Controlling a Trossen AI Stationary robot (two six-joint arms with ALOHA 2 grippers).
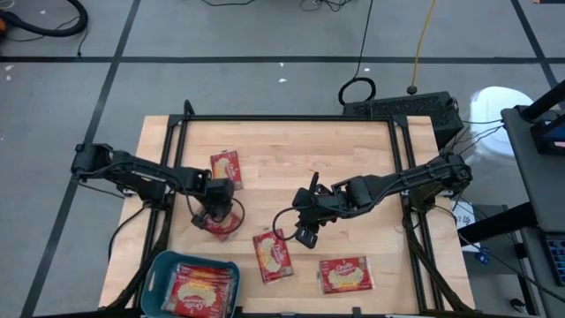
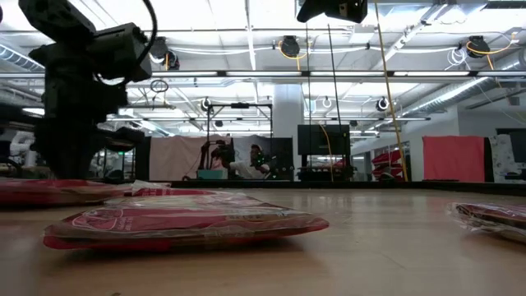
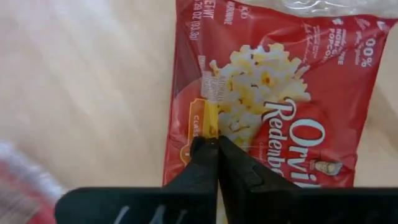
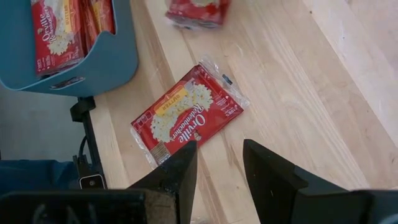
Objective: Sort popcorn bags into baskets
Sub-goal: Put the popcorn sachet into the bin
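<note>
My left gripper [image 1: 214, 215] stands at the table's left, pointing steeply down, shut on a red popcorn bag [image 1: 224, 228] that lies flat on the wood. Its wrist view shows the bag's printed face [image 3: 267, 93]. My right gripper [image 1: 305, 231] hangs open above the table's middle, holding nothing; a second bag [image 4: 186, 115] lies flat below it. Other bags lie flat at the far left [image 1: 226, 166] and near right [image 1: 346, 276]. The teal basket [image 1: 157, 269] sits at the near left corner with several bags inside. My left gripper comes from above, slanting steeply down, and its shut fingertips [image 3: 205, 152] meet on the bag's printed face at the yellow label [image 3: 211, 121]. A thin ridge of wrapper rises between the tips. The bag lies flat on the table.
A black frame rail [image 1: 291, 118] runs along the table's far edge, with posts at both sides. Bare wood [image 1: 353, 150] lies on the far right half. In the low view one bag [image 2: 181, 220] lies close in front, another [image 2: 493, 218] at the right.
</note>
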